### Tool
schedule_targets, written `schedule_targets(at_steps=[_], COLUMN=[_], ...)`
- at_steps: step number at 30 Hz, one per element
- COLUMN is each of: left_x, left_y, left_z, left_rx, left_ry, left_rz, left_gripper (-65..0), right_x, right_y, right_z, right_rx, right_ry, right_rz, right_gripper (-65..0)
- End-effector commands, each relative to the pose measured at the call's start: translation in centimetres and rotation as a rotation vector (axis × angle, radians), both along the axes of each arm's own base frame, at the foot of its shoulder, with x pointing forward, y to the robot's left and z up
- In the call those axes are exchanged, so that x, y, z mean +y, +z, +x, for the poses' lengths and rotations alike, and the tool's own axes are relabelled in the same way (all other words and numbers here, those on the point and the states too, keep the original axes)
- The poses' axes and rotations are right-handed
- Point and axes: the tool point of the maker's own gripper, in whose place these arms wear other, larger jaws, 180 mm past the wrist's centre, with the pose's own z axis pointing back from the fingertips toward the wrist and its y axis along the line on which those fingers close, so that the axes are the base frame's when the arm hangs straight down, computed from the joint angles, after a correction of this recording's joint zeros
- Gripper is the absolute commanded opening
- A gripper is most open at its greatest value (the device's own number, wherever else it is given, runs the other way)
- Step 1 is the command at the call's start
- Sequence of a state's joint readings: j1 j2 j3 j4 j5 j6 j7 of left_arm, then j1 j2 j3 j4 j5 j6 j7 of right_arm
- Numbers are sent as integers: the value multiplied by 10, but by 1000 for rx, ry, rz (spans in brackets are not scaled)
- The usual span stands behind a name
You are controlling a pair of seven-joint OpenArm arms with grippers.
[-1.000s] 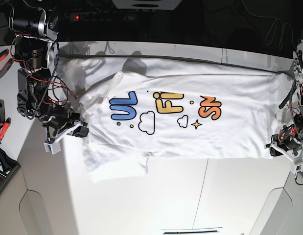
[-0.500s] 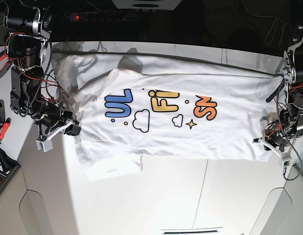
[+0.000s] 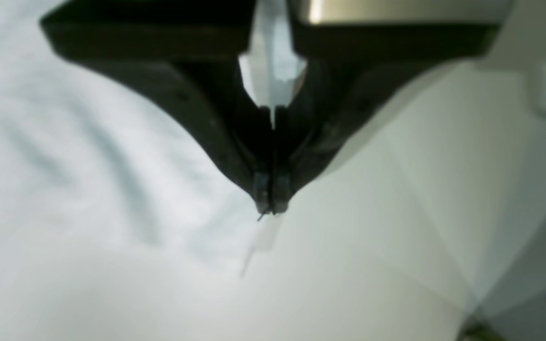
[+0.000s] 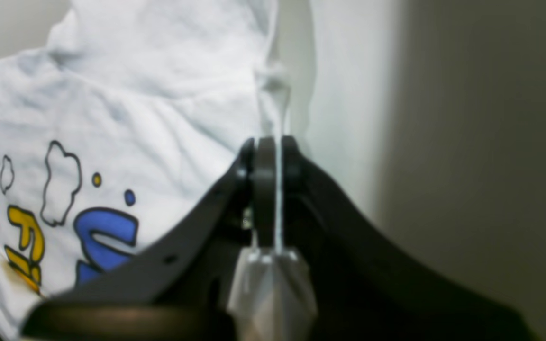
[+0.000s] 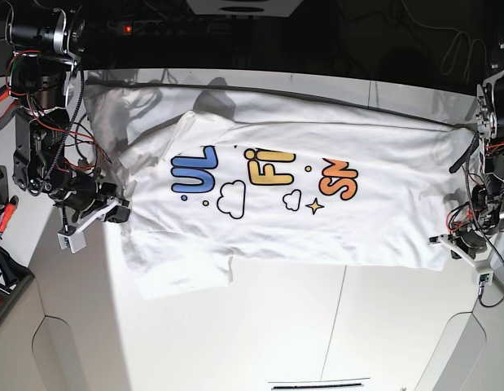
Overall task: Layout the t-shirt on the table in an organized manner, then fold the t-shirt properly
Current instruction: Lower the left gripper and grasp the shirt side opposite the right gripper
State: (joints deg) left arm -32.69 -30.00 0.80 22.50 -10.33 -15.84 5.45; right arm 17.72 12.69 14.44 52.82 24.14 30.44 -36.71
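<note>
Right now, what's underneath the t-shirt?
The t-shirt lies on the white table, whose bare top shows around it with a dark seam running out from the hem. Anything else beneath is hidden by cloth.

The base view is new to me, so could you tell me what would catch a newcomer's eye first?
The white t-shirt lies stretched sideways across the table, its blue, yellow and orange lettering at the centre. The right gripper is shut on the shirt's edge at that view's left. The left gripper is closed at the shirt's lower corner on the opposite side, though whether it has cloth is unclear.
</note>
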Motion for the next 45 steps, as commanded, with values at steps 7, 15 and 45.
schedule_targets(at_steps=[7, 15, 45], left_x=[11, -17, -38], left_y=[10, -5, 5], left_z=[2, 2, 19], left_rx=[-31, -76, -114], left_ry=[-6, 38, -24], left_rz=[62, -105, -72], left_gripper=[-428, -428, -428], right_x=[-6, -5, -5], right_y=[10, 8, 7], right_z=[9, 6, 5], right_rx=[-23, -15, -12], right_ry=[5, 7, 10], right_rz=[-23, -23, -23], right_gripper=[-650, -650, -650])
